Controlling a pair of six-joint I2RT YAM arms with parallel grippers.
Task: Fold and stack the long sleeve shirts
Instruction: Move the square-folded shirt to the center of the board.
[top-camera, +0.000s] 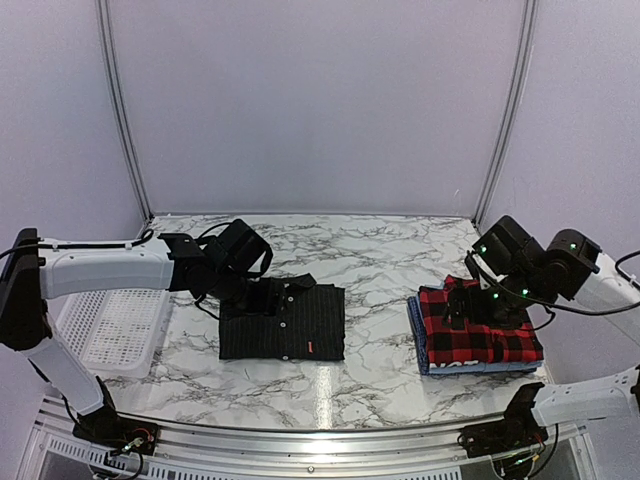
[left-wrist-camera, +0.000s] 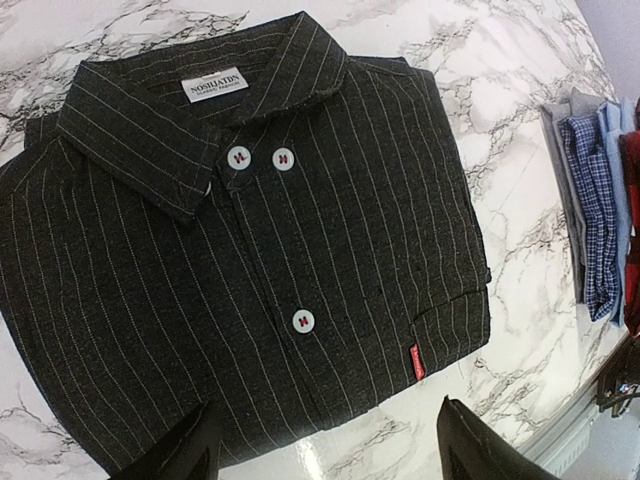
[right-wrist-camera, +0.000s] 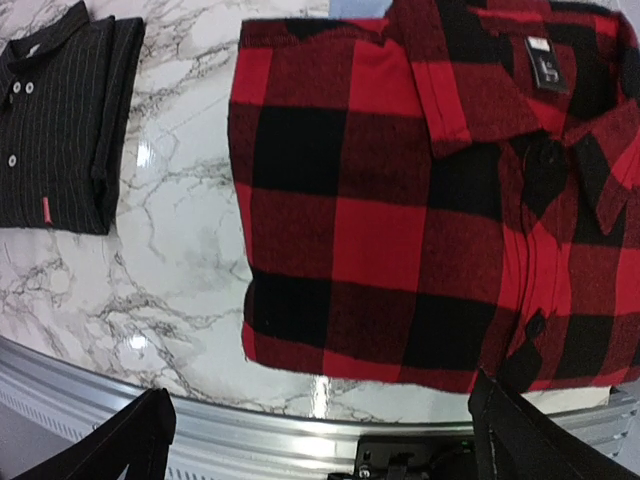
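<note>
The black pinstriped shirt (top-camera: 285, 322) lies folded flat in the middle of the table, collar toward the back of the table. My left gripper (top-camera: 262, 297) hovers over it, and in the left wrist view it (left-wrist-camera: 330, 455) stands open above the shirt (left-wrist-camera: 250, 250) with nothing between its fingers. At the right, the folded red-and-black plaid shirt (top-camera: 480, 335) rests on top of a folded blue shirt (top-camera: 418, 345). My right gripper (top-camera: 463, 308) hangs over the plaid shirt (right-wrist-camera: 430, 190). It (right-wrist-camera: 325, 440) is open and holds nothing.
A white mesh basket (top-camera: 110, 330) sits at the table's left edge under the left arm. The metal front rail (right-wrist-camera: 250, 430) runs just below the plaid shirt's near edge. Bare marble (top-camera: 375, 300) separates the black shirt from the stack.
</note>
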